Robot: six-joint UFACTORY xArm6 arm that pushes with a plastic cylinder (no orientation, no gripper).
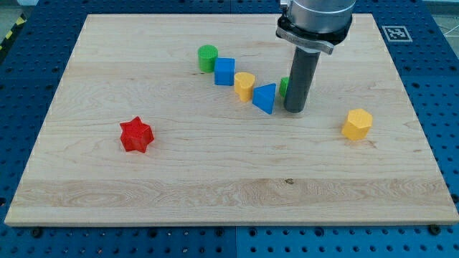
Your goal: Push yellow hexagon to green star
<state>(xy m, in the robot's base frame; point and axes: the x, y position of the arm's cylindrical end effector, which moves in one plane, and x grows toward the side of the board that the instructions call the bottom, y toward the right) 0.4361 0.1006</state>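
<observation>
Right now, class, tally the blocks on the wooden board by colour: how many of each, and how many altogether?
Green: 2, a green cylinder and a green block mostly hidden behind the rod, shape unclear
Blue: 2, a blue cube and a blue triangular block
Yellow: 2, a yellow block and a yellow hexagon
Red: 1, a red star
Total: 7 blocks

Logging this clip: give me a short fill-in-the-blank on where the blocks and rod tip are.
1. The block farthest left on the board is the ____ star.
2. My tip partly hides a ____ block.
3. The yellow hexagon lies to the tip's ____.
4. The blue cube sits beside the green ____.

Answers: red; green; right; cylinder
</observation>
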